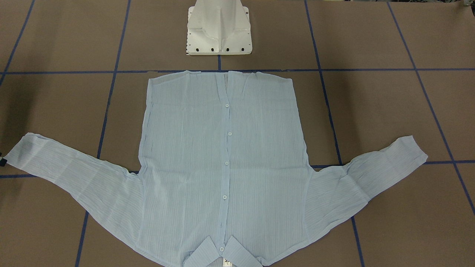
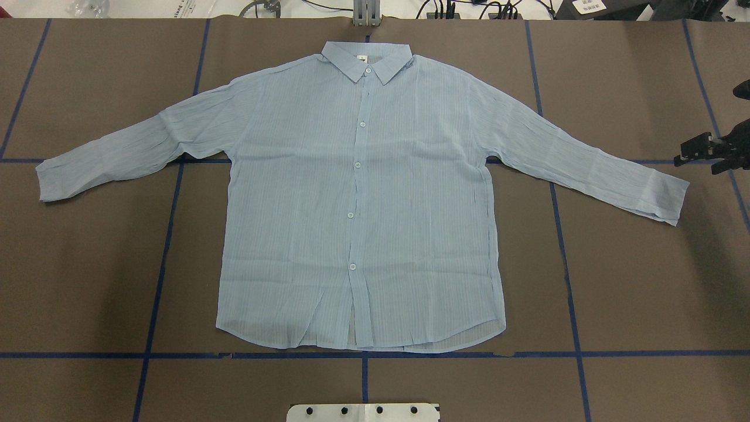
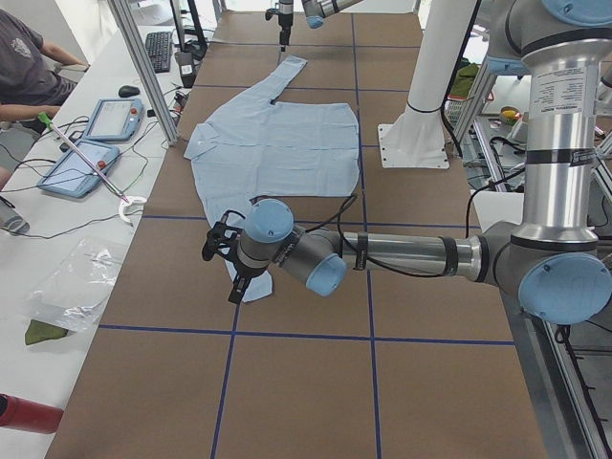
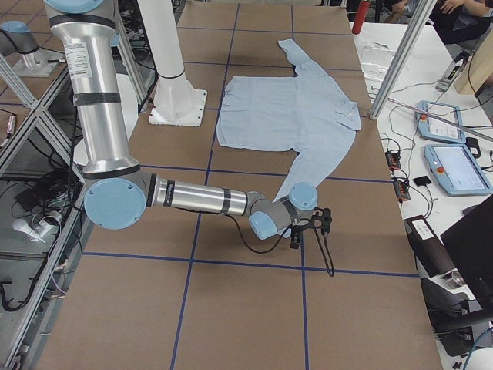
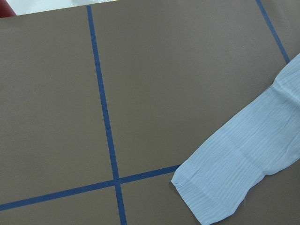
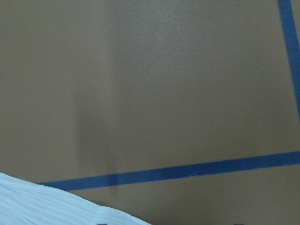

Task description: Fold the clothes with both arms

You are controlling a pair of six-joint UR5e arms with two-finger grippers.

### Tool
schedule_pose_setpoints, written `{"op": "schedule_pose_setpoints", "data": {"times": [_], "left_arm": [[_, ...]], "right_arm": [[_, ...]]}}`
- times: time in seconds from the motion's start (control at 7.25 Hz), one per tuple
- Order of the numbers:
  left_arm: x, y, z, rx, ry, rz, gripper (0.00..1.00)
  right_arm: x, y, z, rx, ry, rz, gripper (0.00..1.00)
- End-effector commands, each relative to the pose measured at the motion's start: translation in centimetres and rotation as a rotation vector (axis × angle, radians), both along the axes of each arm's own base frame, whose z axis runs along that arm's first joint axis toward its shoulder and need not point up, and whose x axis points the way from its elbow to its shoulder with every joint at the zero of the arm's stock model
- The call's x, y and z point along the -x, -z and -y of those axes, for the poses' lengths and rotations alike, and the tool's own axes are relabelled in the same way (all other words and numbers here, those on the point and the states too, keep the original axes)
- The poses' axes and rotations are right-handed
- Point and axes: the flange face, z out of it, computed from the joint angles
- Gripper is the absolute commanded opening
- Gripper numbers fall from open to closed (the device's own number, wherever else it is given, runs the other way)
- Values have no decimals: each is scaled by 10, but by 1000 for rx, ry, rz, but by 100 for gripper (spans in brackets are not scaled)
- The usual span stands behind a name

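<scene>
From the overhead camera I see the shirt (image 2: 357, 193) spread flat and buttoned in the middle of the table (image 2: 633, 281). Its collar (image 2: 366, 58) points to 12 o'clock, away from the robot, and its hem lies at 6 o'clock, just short of the white pedestal base (image 1: 219, 33). 5 white buttons (image 2: 357, 166) run down the front. The 2 sleeves reach out toward 8 and 4 o'clock across the blue tape lines (image 2: 161, 281).

The right gripper (image 2: 700, 147) shows at the 3 o'clock edge of the overhead view. It sits near the right-side cuff (image 2: 668, 196), at about 1 o'clock from it, and apart from the cloth. Its jaws stand apart. The right arm (image 4: 196, 196) stretches low over the table toward that cuff. The right wrist camera shows only bare table, 2 tape lines and a sliver of striped cloth at 7 o'clock.

The left gripper (image 3: 223, 260) shows only in the side view, over the end of the left-side cuff (image 2: 50, 181). I cannot tell its jaw state, but it does not touch the cloth. The left arm (image 3: 402, 256) reaches out level. In the left wrist camera that cuff lies at 4 o'clock, flat on the table.
</scene>
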Motion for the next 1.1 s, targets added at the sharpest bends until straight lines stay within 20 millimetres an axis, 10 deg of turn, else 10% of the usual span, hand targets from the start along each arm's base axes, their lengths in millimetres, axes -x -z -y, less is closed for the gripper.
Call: {"op": "schedule_pose_setpoints", "data": {"times": [0.0, 0.69, 0.97], "left_arm": [[0, 1, 0, -3, 0, 0, 100], [0, 2, 0, -4, 0, 0, 100], [0, 2, 0, -3, 0, 0, 100]], "right_arm": [[7, -5, -6, 14, 13, 3, 92], [17, -14, -12, 34, 30, -4, 80], [16, -18, -14, 42, 30, -6, 55]]}}
